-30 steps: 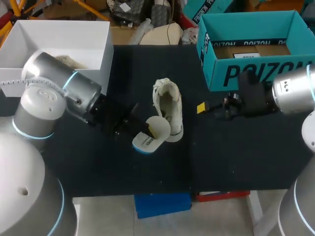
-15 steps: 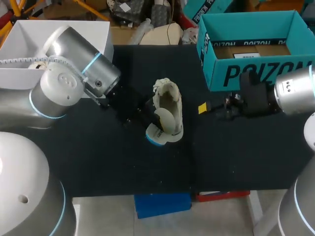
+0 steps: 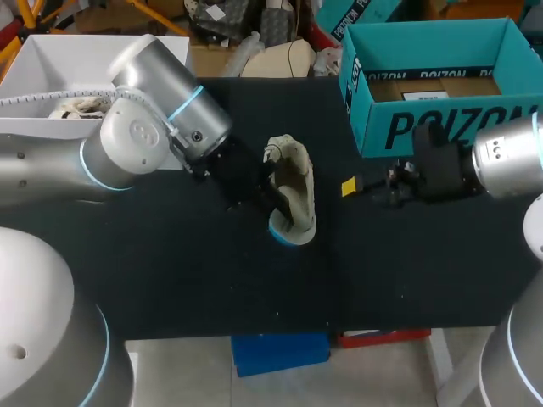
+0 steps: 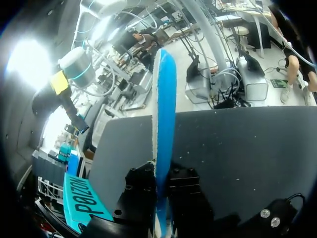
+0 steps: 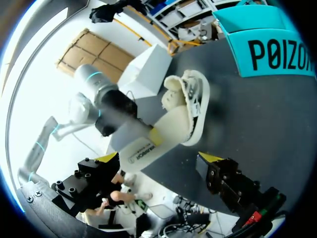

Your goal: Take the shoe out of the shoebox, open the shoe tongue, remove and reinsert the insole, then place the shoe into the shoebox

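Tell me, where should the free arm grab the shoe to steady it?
Probably the shoe's toe end, coming from its right, where the open right gripper sits. The left gripper and the insole crowd the heel end.

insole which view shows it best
Right wrist view: the insole shows its broad pale face, running from the left pincer to the shoe. Left wrist view shows only its blue edge; head view only a blue-rimmed end at the shoe's heel.
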`<state>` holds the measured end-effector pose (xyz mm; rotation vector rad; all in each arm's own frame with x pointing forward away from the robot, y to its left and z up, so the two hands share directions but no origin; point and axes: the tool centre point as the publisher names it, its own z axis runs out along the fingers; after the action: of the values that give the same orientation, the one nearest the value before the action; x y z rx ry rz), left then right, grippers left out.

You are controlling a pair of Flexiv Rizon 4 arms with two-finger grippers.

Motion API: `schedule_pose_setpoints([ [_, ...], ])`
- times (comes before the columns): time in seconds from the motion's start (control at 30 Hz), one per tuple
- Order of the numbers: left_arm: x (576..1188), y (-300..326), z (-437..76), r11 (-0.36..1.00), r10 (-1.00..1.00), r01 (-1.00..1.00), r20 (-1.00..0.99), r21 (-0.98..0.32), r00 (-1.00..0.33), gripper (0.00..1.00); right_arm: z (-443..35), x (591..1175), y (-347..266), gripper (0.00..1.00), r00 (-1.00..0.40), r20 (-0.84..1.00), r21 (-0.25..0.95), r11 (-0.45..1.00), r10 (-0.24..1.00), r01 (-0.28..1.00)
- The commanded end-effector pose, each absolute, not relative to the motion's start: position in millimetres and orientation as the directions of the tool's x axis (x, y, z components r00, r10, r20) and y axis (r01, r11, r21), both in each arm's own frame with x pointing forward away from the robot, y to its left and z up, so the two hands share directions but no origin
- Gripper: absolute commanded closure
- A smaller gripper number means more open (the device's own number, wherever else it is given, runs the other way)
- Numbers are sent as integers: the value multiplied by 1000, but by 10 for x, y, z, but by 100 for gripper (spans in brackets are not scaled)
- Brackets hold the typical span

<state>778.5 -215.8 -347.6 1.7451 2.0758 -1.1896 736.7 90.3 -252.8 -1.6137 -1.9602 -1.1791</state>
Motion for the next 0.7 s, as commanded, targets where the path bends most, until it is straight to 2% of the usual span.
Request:
schedule_pose_setpoints([
  [0.03, 7913, -2264, -3618, 1, 735, 894, -606, -448, -304, 100, -2523, 7365, 905, 0, -296, 705, 378, 11, 644, 926],
  [0.4, 8177, -2292, -3792, 42, 671, 882, -641, -469, -373, 100, -2523, 7365, 905, 0, -296, 705, 378, 11, 644, 926],
  [0.7, 8403, -2254, -3822, 102, 635, 901, -670, -422, -385, 100, -2523, 7365, 905, 0, -296, 705, 378, 11, 644, 926],
])
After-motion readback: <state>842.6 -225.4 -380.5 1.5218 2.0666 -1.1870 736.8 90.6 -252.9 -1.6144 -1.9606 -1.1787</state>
